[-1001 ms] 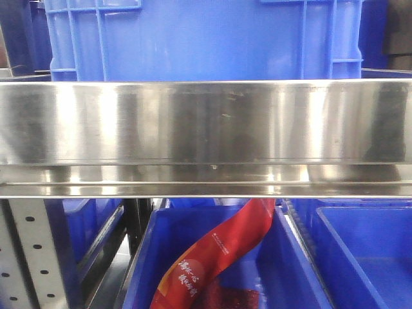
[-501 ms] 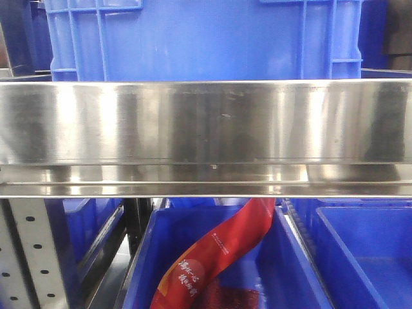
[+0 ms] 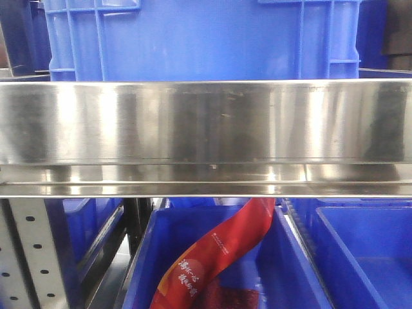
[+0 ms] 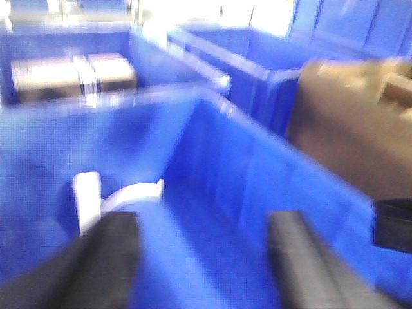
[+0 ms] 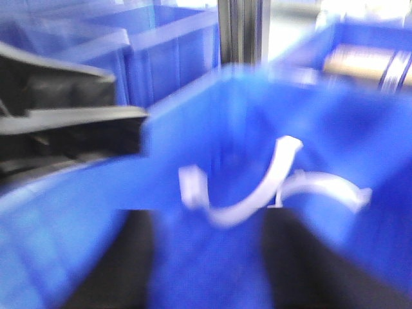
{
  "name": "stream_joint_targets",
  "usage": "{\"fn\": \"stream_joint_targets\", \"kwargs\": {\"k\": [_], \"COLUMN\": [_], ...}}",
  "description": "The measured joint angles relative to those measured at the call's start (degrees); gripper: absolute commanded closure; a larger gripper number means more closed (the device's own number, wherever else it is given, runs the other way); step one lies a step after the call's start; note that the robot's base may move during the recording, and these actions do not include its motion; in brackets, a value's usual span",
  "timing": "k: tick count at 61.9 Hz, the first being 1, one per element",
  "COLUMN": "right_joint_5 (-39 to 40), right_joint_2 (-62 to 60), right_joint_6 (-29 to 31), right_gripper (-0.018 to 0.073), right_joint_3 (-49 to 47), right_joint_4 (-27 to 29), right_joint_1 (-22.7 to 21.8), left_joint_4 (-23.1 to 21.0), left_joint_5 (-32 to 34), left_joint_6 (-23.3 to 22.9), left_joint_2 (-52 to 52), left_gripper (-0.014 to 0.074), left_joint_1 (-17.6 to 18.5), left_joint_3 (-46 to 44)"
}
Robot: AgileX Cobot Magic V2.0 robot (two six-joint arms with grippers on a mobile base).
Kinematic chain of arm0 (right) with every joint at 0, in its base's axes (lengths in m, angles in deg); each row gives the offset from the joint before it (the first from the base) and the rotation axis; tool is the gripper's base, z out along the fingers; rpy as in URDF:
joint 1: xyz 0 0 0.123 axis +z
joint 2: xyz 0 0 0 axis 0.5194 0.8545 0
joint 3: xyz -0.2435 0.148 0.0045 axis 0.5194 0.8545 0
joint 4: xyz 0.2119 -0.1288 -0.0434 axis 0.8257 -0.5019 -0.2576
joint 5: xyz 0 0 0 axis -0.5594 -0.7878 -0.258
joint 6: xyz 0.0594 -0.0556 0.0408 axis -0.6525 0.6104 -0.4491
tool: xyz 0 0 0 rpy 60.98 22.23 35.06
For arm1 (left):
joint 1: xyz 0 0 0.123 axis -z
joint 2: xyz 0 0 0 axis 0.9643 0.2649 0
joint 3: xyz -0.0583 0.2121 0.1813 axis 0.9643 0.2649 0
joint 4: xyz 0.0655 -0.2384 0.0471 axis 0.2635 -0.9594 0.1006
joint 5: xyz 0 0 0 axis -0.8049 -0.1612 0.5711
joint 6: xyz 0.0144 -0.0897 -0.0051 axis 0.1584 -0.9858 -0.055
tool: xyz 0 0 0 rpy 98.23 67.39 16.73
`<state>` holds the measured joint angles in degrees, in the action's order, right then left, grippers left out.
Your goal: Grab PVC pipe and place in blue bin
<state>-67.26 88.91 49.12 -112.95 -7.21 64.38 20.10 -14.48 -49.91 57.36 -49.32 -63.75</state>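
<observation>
Both wrist views are blurred. In the left wrist view a white curved PVC pipe piece lies at the bottom of a blue bin. My left gripper hangs over that bin, open, with only blue floor between its black fingers. The right wrist view has two white curved PVC pipe pieces lying in a blue bin. My right gripper is open just short of them and holds nothing. Neither gripper shows in the front view.
A steel shelf rail fills the front view, with a blue crate above it. Below it, a red bag lies in another bin. A brown object and cardboard boxes flank the left bin. The other arm and a metal post stand nearby.
</observation>
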Motion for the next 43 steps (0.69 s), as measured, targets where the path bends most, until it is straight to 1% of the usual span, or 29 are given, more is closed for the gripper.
{"fn": "stream_joint_targets", "kwargs": {"k": [5, 8, 17, 31, 37, 43], "right_joint_5": [0.0, 0.0, 0.0, 0.47, 0.6, -1.75], "right_joint_2": [-1.41, -2.08, -2.72, -4.39, -7.59, -11.13], "right_joint_6": [0.0, 0.0, 0.0, -0.1, -0.1, -0.1], "right_gripper": [0.0659, 0.0723, 0.0727, 0.0727, 0.0727, 0.0727], "right_joint_3": [-0.03, -0.13, -0.13, -0.91, -1.41, -1.52], "right_joint_4": [0.0, 0.03, 0.14, 0.14, 0.14, 0.14], "right_joint_1": [0.0, 0.0, 0.11, 0.11, 0.11, 0.11], "left_joint_4": [0.12, 0.65, 3.02, 3.86, 3.86, 3.86], "left_joint_5": [-0.74, -1.59, -3.39, -2.46, -4.97, -10.5], "left_joint_6": [0.0, 0.0, 0.0, 0.0, 0.0, 0.0], "left_joint_2": [-1.77, -2.38, -2.86, -3.52, -6.08, -10.11], "left_gripper": [0.0654, 0.0707, 0.0707, 0.0707, 0.0707, 0.0707], "left_joint_1": [0.0, 0.0, 0.0, 0.0, 0.0, 0.0], "left_joint_3": [0.0, -0.11, -0.11, -0.11, -0.11, -0.11]}}
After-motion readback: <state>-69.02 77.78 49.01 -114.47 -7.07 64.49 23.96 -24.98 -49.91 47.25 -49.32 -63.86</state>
